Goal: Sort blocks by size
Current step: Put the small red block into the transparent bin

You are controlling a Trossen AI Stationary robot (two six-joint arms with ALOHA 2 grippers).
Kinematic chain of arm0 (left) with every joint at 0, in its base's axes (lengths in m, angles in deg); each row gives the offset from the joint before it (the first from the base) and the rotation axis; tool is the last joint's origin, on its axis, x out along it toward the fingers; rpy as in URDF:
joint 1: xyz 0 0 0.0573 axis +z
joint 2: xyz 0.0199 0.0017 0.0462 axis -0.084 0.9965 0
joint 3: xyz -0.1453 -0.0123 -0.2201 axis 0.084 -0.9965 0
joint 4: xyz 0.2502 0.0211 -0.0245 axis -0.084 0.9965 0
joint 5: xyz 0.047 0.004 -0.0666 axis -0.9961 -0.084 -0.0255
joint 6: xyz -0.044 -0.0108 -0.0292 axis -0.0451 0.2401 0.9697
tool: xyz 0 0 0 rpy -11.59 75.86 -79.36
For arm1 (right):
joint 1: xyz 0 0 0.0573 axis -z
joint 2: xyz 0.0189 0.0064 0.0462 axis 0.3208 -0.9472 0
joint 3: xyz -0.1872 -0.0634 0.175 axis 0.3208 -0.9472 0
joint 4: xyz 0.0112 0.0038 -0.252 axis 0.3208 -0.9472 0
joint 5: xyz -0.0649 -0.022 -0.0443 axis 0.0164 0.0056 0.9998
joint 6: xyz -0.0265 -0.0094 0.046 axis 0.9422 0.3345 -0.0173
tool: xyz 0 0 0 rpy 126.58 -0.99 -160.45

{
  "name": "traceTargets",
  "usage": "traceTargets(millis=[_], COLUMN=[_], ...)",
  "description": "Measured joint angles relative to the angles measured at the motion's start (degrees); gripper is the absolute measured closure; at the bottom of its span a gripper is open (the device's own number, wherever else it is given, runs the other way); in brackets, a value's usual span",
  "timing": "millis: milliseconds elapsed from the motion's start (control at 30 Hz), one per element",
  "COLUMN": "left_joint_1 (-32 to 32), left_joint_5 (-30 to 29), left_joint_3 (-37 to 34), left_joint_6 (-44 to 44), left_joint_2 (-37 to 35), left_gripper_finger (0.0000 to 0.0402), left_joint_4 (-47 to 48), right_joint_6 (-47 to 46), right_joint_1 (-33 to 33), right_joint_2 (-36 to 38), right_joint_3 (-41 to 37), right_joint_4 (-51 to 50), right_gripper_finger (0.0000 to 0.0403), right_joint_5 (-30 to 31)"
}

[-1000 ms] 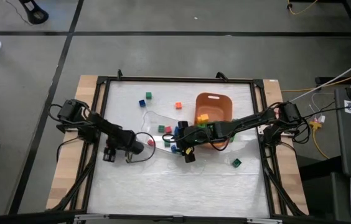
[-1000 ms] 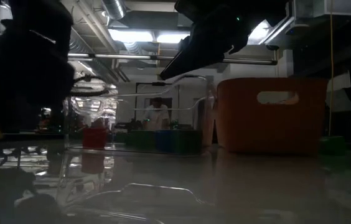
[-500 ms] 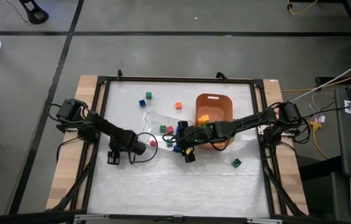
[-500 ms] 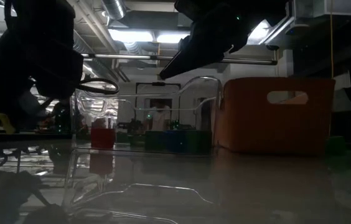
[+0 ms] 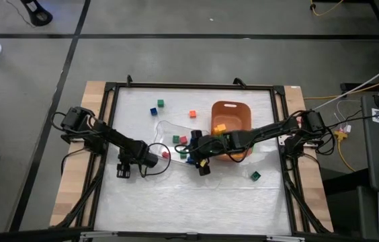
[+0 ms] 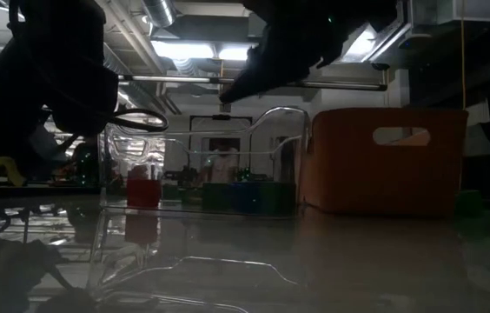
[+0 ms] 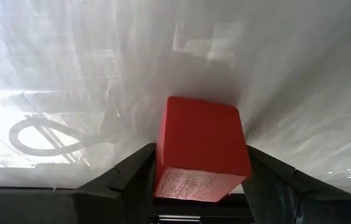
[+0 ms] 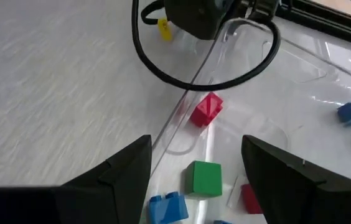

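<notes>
Beside tray [image 5: 166,128]: orange bin [image 5: 231,118].

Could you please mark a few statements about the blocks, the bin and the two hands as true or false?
1. A red block sits between the left hand's fingers. True.
2. The right hand is shut on a green block. False: it is open and empty above a green block.
3. The orange bin is empty. False: an orange block lies in it.
4. A green block lies alone on the table near the right arm. True.
</notes>
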Motion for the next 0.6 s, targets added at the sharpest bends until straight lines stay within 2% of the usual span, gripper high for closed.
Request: traceTargets(millis=[300, 600], left_joint_1=[0.1, 0.1], left_joint_5=[-0.7, -1.7], left_joint_3=[0.1, 2.8], left_joint_6=[0.2, 2.2], left_joint_2=[0.0, -0.1], left_gripper_finger=[0.0196, 0.0196], left_joint_4=[0.6, 8.2], right_joint_6=[2.3, 3.0], right_joint_1=[0.0, 0.0], right_joint_2=[0.0, 0.0], right_joint_3=[2.6, 6.0], right_joint_4=[-2.2, -5.6], right_gripper_finger=[0.0155, 0.0155], right_joint_5=[0.0, 0.0])
